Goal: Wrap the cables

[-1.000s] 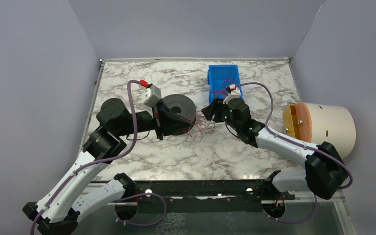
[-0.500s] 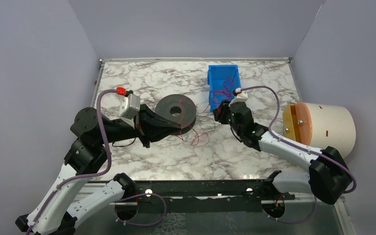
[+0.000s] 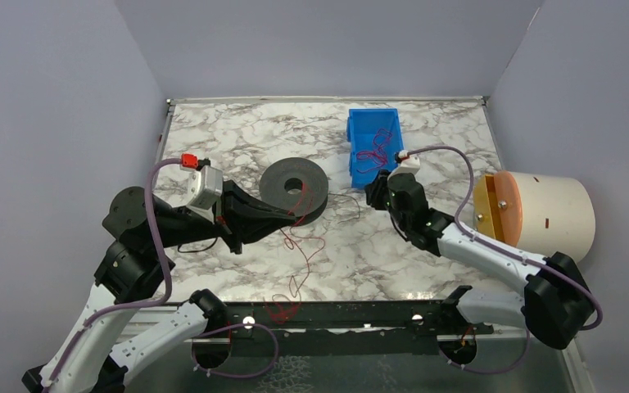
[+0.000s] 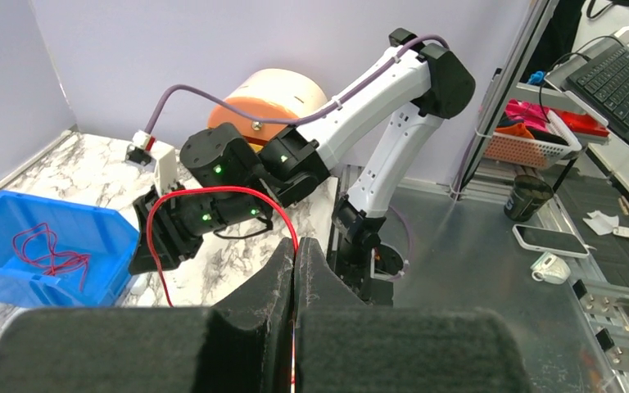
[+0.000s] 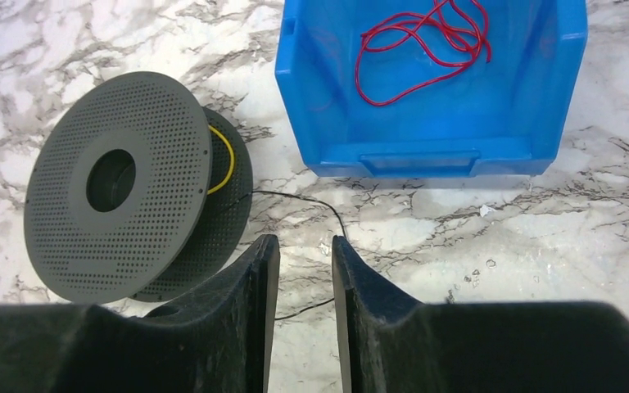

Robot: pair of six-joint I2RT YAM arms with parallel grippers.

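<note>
Left tool (image 4: 295,255): clenched, the two dark fingers pressed flat together, gripping a red cable at the tips.
Held red cable (image 4: 213,189): pinched in the left tool. In the left wrist view it arches up and over from the fingertips. In the top view it falls away from the tips in loose loops across the table and ends in a small tangle at the near edge.
Right tool (image 5: 305,250): released, the fingers standing a narrow gap apart with nothing clamped. It is pointed down at the table just in front of the bin.
Black wire (image 5: 295,196): hair-thin, lying on the table. It runs from beside the spool in a curve to the gap between the right tool's fingers; whether it touches them cannot be told.
Spool (image 3: 295,187): dark grey perforated reel with a round centre hole, lying on the table between the two tools, just beyond the left tool's tips.
Yellow cable (image 5: 228,160): a short arc showing between the spool's two flanges.
Bin (image 5: 426,160): blue, open-topped, near the far edge of the table, just beyond the right tool.
Binned red cables (image 5: 426,41): a loose tangle on the floor of the bin, apart from the held one.
Drum (image 3: 549,214): cream cylinder on its side with an orange end face, off the table's right edge.
Table (image 3: 237,131): white marble pattern with grey veins.
</note>
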